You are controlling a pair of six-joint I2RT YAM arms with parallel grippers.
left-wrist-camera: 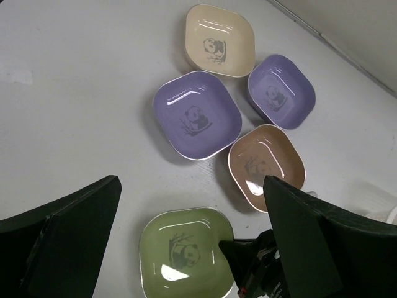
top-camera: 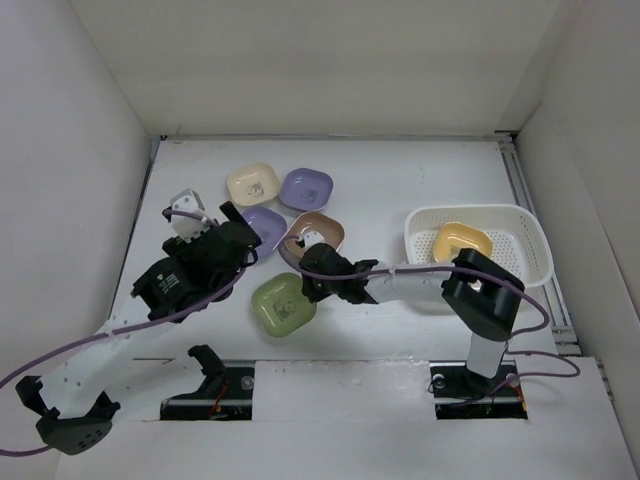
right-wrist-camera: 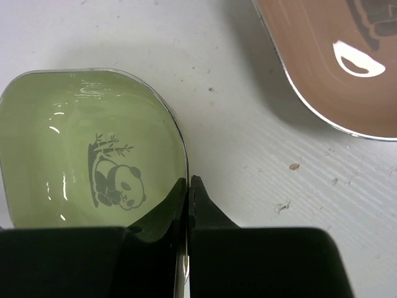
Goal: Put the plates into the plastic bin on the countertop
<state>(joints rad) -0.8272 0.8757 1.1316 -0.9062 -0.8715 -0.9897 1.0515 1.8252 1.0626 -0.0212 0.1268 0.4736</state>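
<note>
**One green plate pinched by its rim: will it carry OK?**

The right fingers (right-wrist-camera: 195,198) are clamping shut on the edge of the green plate (right-wrist-camera: 74,136), one finger inside the dish and one outside. The plate is sitting flat on the counter (top-camera: 400,170), most of it lying out to one side of the fingertips. The pink-brown plate (right-wrist-camera: 329,56) is lying just beyond the fingers on the other side, not touching.

The left fingers (left-wrist-camera: 71,239) are hanging spread wide with nothing in them. The purple plates (left-wrist-camera: 197,115) and the cream plate (left-wrist-camera: 220,40) are lying out ahead of them.

My guess is these are behaving like thin, stiff, glossy plastic: very light and not fragile, but slick. The raised rim is looking like the only place to grab, since the dish is too wide to span. Held by one edge it's probably going to droop or swivel, so I'm thinking a deep bite and a slow carry.

The bin (top-camera: 520,215) is waiting well off behind the right fingers, with a yellow plate (top-camera: 462,241) lying in it.
</note>
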